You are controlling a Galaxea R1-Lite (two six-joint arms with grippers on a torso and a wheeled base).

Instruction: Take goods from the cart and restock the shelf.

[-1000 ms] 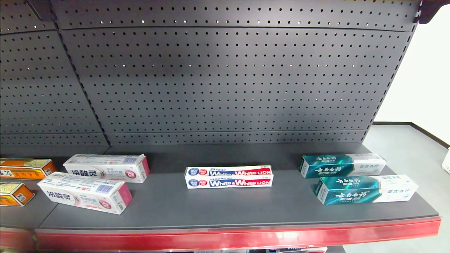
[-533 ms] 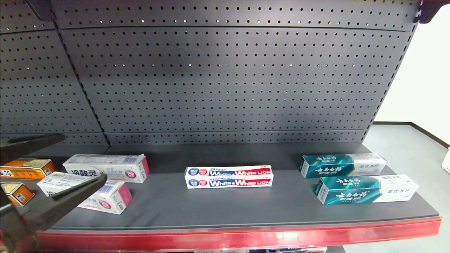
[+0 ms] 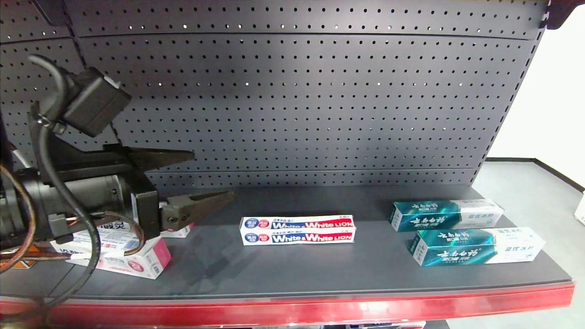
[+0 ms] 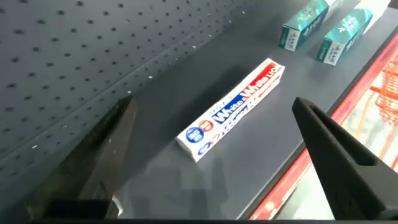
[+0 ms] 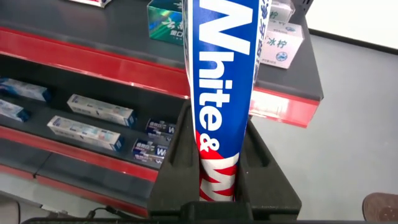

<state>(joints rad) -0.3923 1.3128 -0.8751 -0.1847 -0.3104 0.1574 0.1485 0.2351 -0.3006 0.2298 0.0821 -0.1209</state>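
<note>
The right gripper [image 5: 217,115] is clamped on a long toothpaste box [image 5: 219,56], blue with big white lettering and red at its gripped end, held before the shelf's [image 3: 274,269] red front edge, while the left gripper [image 3: 212,176] gapes wide above the shelf's left part.

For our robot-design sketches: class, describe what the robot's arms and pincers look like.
The left pincer is matt black with two long tapering fingers, a boxy black camera above, thick black cable and thin brown wires. The right pincer is black and blocky.
</note>
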